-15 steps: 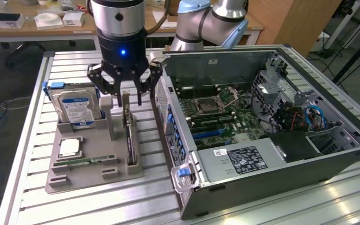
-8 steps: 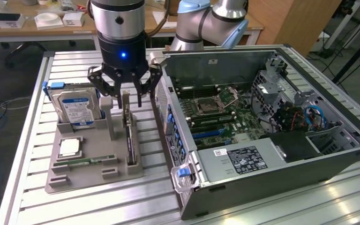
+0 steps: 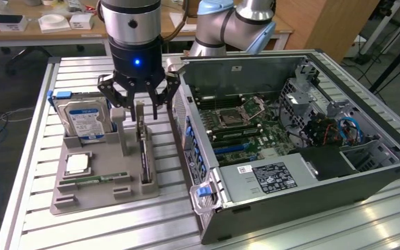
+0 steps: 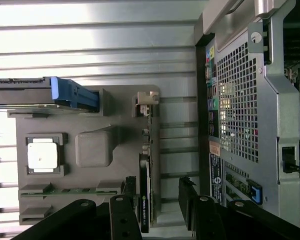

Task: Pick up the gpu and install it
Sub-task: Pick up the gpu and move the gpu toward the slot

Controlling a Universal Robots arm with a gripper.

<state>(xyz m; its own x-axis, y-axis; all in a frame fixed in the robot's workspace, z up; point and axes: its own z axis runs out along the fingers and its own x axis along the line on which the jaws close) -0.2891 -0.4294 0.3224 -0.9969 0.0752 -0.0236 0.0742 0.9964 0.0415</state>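
Grey plastic tray (image 3: pixel 82 200) flat on a slatted metal table (image 3: pixel 61 67), cut with slots and pockets for several parts

Green graphics card (image 3: pixel 143 151) on its long edge in the tray's long slot, along the tray's side at the exterior view's right. Seated in the tray, not yet lifted. Black cooler face to one side and silver end bracket (image 4: pixel 147 100) at one end of the tray's slot, both clear in the wrist view

Black gripper (image 3: pixel 139 101) straight above the tray, low over the card. Part open, fingers (image 4: pixel 122 220) spread to either side of the card's upper edge. Plain gap between the card and one finger in the wrist view. Nothing held

Silver and black arm (image 3: pixel 132 26) straight up from the gripper, above the tray, with a blue light on its wrist

Silver hard drive (image 3: pixel 82 122) with a blue label upright in the tray's slot at the exterior view's left, well apart from the card. Square silver chip (image 3: pixel 78 164) flat in a pocket near the tray's middle. Narrow green memory stick (image 3: pixel 92 180) on its long edge in a groove of the tray just beside the chip

Open computer case (image 3: pixel 366 156) on its side just beside the tray, at the exterior view's right, with the green main board (image 3: pixel 241 125) bare inside
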